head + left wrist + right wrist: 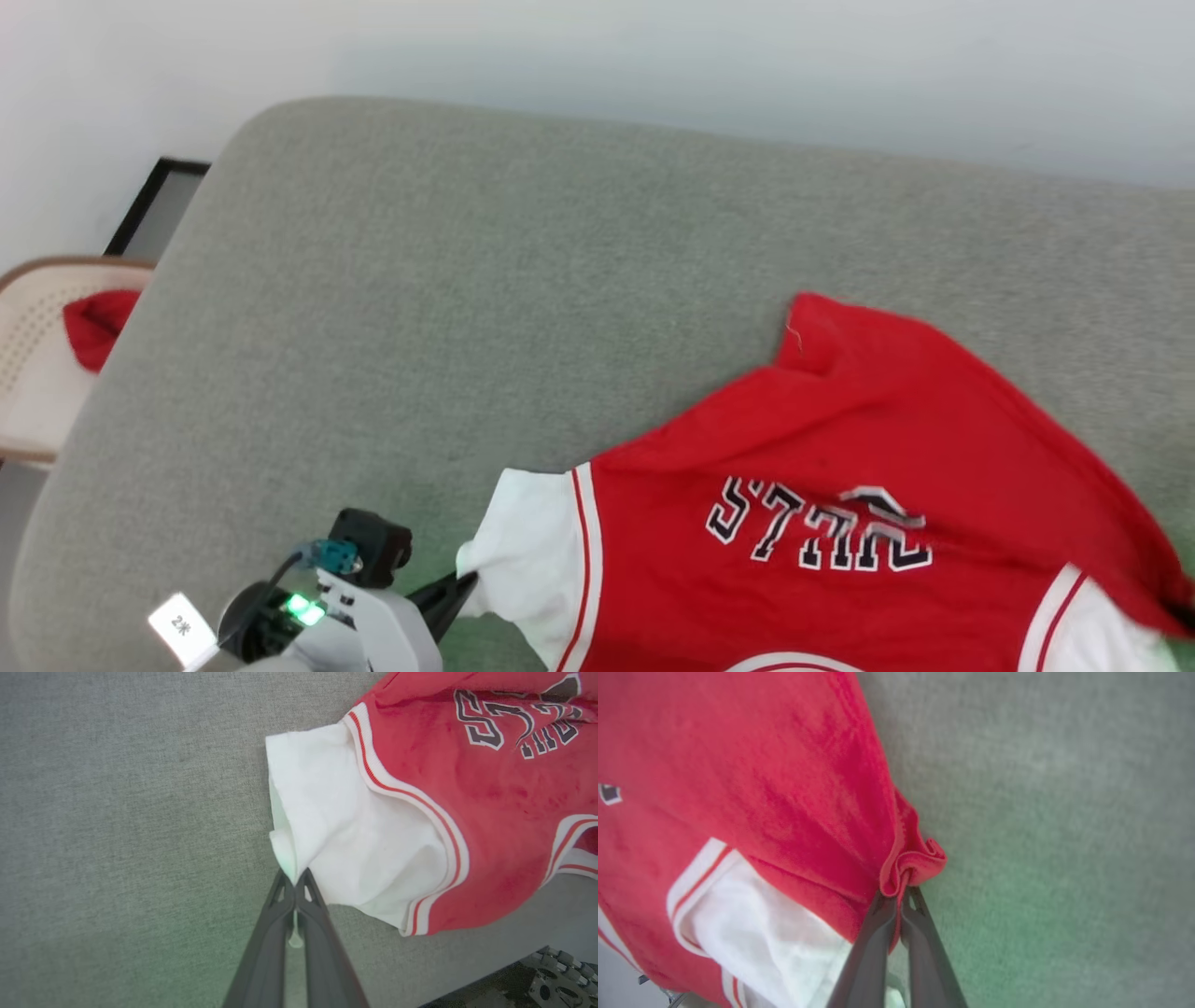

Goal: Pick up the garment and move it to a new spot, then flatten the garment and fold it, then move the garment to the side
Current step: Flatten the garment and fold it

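The garment (pixel 840 448), a red shirt with white sleeves and black lettering, lies spread over the lower right of the grey cushion (pixel 467 308). My left gripper (pixel 464 586) is shut on the hem of its white sleeve (pixel 336 826); in the left wrist view the left gripper (pixel 295 880) pinches a white fold between its dark fingers. In the right wrist view my right gripper (pixel 896 895) is shut on a bunched red edge of the garment (pixel 784 774), with the other white sleeve (pixel 775 947) lying under the red cloth.
The grey cushion ends in a rounded edge at the left, with a pale wall behind it. A cream basket (pixel 37 364) holding a red cloth (pixel 98 325) stands off the left edge. Bare cushion stretches up and to the left of the shirt.
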Robot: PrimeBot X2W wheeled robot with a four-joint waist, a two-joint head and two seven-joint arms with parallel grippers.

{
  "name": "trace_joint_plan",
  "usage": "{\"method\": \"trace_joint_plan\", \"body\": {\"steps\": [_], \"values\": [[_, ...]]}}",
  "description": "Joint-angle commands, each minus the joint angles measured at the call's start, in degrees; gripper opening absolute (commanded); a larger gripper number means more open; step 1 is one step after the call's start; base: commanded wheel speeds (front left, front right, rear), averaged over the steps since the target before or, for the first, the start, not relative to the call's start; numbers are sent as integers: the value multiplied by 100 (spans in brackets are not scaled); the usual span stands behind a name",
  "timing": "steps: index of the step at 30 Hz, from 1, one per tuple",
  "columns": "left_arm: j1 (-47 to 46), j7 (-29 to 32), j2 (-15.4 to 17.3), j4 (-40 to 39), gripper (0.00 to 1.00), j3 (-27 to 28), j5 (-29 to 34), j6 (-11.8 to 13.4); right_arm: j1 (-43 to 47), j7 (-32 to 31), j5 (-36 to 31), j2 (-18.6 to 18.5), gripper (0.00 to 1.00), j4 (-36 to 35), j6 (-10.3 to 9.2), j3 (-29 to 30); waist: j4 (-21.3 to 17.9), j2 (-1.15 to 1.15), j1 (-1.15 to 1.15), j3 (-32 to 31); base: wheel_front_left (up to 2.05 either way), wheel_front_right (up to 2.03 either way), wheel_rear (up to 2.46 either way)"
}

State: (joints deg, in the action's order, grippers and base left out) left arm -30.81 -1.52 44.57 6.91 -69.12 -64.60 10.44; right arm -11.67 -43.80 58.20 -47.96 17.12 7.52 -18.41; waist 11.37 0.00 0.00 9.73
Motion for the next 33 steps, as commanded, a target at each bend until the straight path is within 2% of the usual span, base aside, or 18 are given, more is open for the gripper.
{"method": "trace_joint_plan", "body": {"steps": [1, 9, 16, 17, 18, 25, 33], "values": [[79, 24, 24, -30, 0, -14, -38, 30, 308, 16, -8, 70, 0, 10, -6, 54, -129, 0, 0, -139, 0, 0, 0], [193, 23, 164, -191, 0, -21, -86, 91, 1559, 70, -273, 483, 0, -204, -7, 689, -223, 0, 0, -204, 0, 0, 0], [243, -37, 187, -225, 0, 8, -115, 120, 1939, 110, -717, 1020, 0, -356, -7, 1041, -286, 0, 0, -192, 0, 0, 0], [246, -46, 186, -224, 0, 12, -119, 124, 1921, 167, -816, 1075, 36, -399, -7, 1089, -296, 0, 0, -187, 0, 0, 0], [246, -54, 179, -226, 0, 18, -121, 128, 1914, 206, -889, 1113, 100, -436, -7, 1129, -305, 0, 0, -184, 0, 0, 0], [306, -138, 181, -222, 0, 47, -166, 173, 1983, 196, -1201, 1207, 100, -824, -14, 1566, -355, 0, 0, -215, 0, 0, 0], [365, -155, 154, -276, 0, 30, -161, 201, 2036, -180, -1540, 1267, 100, -2069, -6, 2329, -307, 0, 0, -251, 0, 0, 0]]}}
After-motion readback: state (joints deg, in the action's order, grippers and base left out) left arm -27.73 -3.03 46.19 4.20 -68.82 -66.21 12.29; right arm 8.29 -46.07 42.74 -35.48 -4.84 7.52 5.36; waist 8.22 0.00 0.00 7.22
